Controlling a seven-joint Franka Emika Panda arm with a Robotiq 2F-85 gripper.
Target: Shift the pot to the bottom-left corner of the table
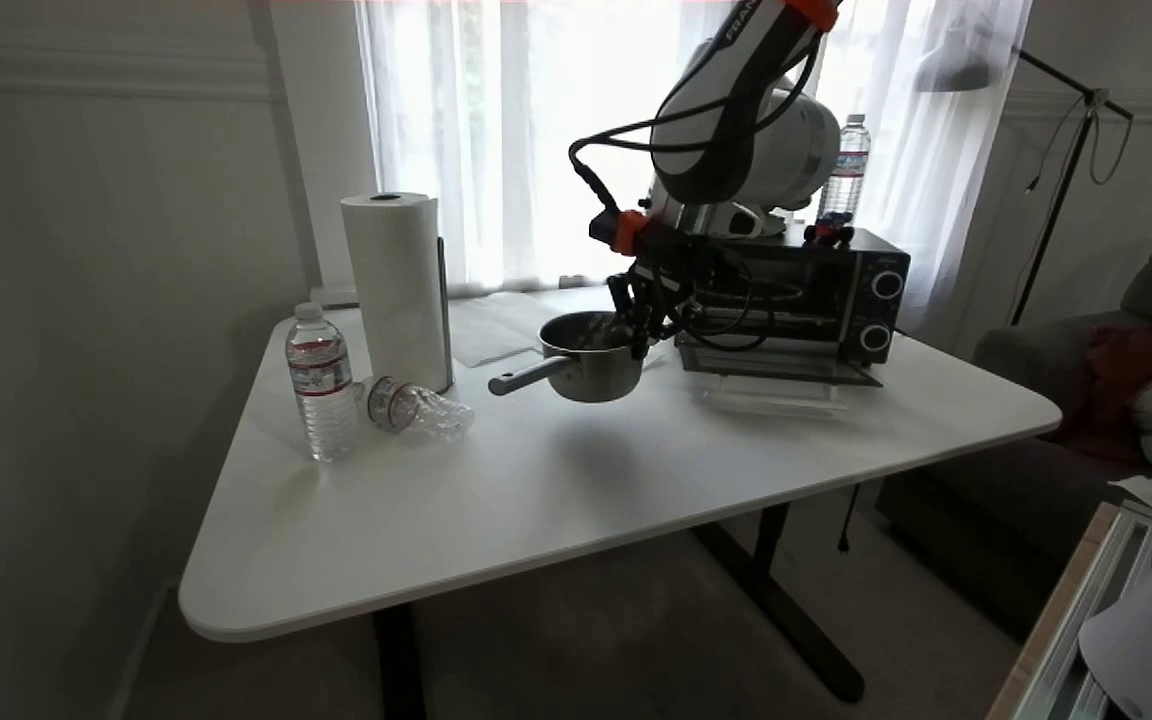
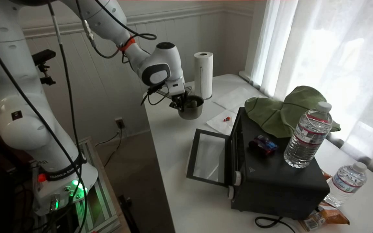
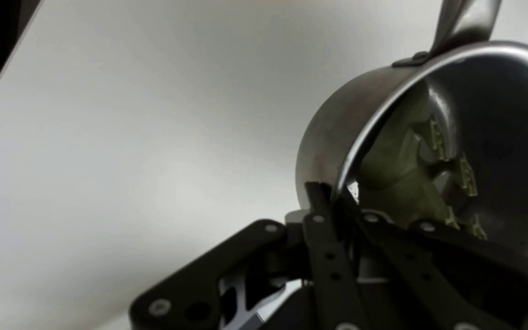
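- White curtains (image 1: 526, 130) let daylight in behind the table (image 1: 536, 520).
- Position: we find the pot (image 1: 594, 375) between the paper towel roll (image 1: 391, 290) and the oven (image 2: 277, 174), rim near level. A soft shadow (image 1: 588, 448) sits apart from its base, so we judge it raised just off the table.
- Grip: the hand (image 3: 333, 197) is closed across the pot's wall, one finger inside the rim, one outside. We take the thin wall to be the reason: it suits a pinch.
- Leverage: the handle (image 1: 529, 375) is ungripped, well apart from the pinch, and points roughly toward a lying bottle (image 1: 418, 408). Held at one edge only, the pot could dip or swing, in our judgement.
- Contents: a green item (image 3: 387, 162) lies in the pot; we cannot identify it. Level carriage should keep it in.
- Route: the lying bottle and an upright bottle (image 1: 319, 390) are near the paper towel roll. Taking the target as the near left corner (image 1: 226, 600) in an exterior view, we would pass on the near side of both, handle turned away.
- Oven: its door (image 2: 209, 157) is folded down, away from that corner; we foresee no obstruction.
- Stage: we judge this the carry, with setting down not yet done.
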